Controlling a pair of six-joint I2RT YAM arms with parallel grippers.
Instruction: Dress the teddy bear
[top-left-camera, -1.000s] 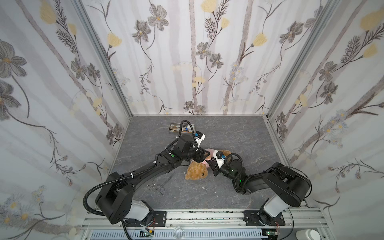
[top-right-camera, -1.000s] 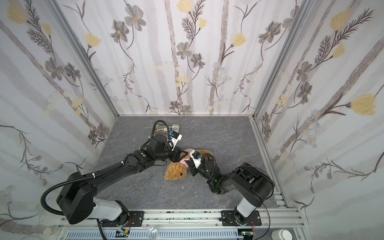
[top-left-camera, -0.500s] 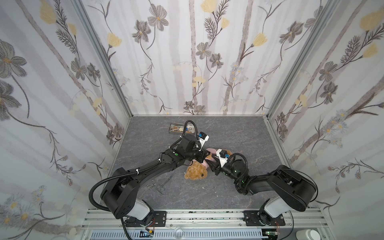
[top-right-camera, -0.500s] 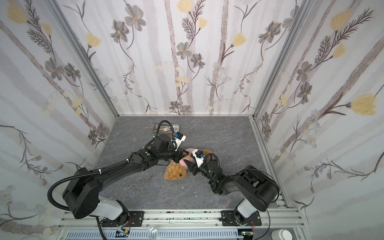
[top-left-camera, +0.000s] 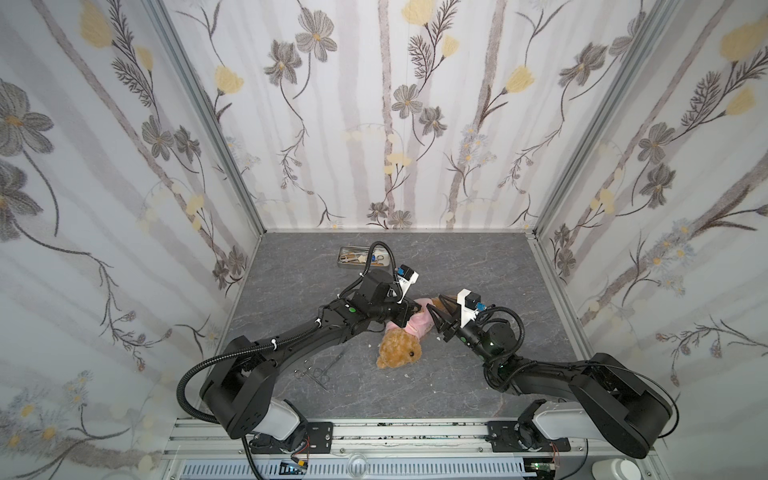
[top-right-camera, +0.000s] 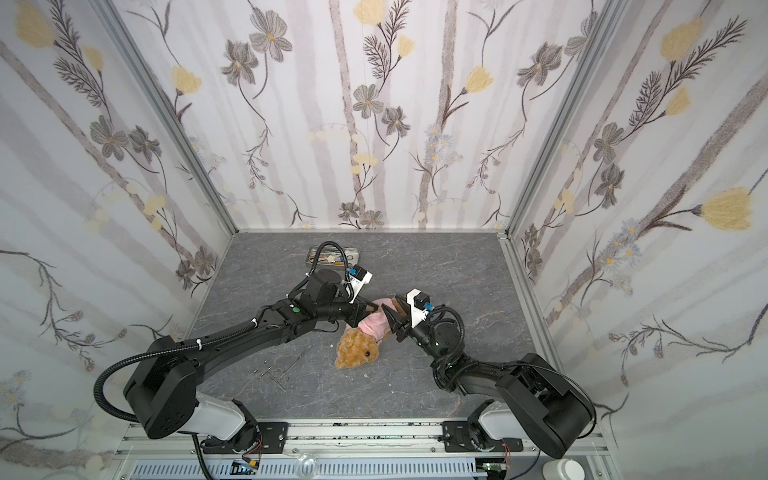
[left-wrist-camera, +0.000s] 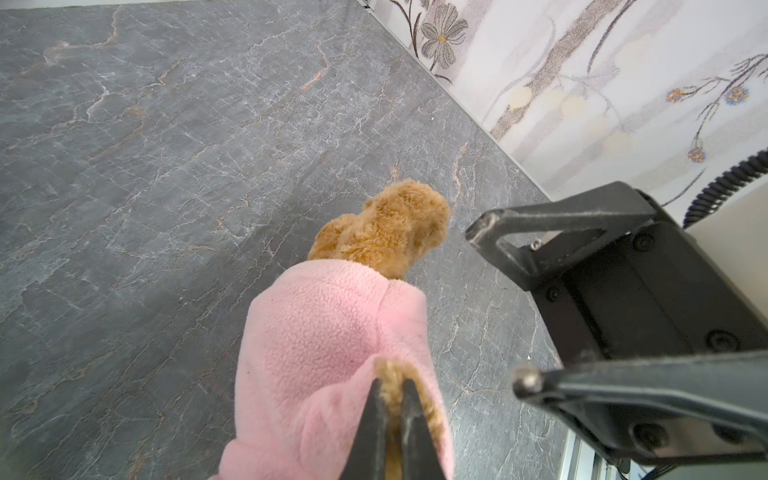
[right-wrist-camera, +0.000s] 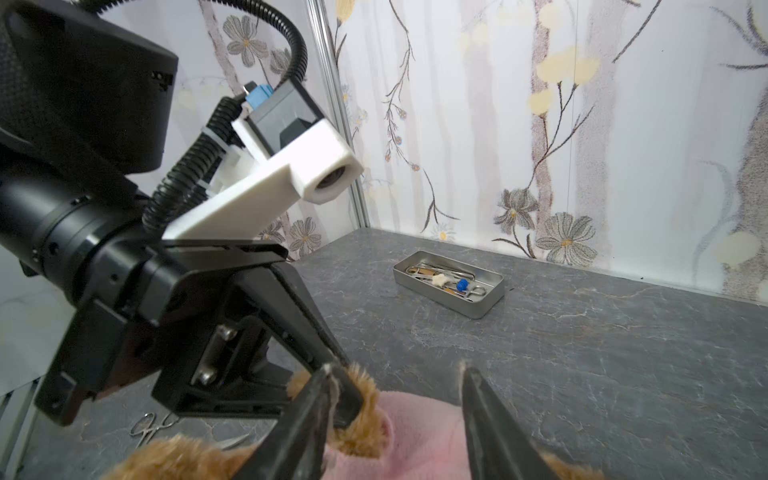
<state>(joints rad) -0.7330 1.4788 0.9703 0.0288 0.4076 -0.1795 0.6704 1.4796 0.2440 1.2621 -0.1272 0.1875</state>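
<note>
left gripper (left-wrist-camera: 390, 382) has just clamped a paw of the fluffy golden-brown plush teddy bear (top-left-camera: 399, 353) poking from the pink fleece shirt (left-wrist-camera: 324, 332); right gripper (right-wrist-camera: 397, 368) has spread apart, so a sleeve pull looks next.

Both top views hang high at the front, angled down toward the back wall (top-left-camera: 386, 124), so you get the whole table (top-left-camera: 478, 257) (basically the same shot, nudged sideways). The left wrist camera sits right behind the left gripper (left-wrist-camera: 390, 382), super close, facing the teddy bear (left-wrist-camera: 386, 228) and the right gripper (left-wrist-camera: 500, 303). The right wrist one looks low across the table toward the metal tin (right-wrist-camera: 436, 297), and both wrist views share the teddy bear.
</note>
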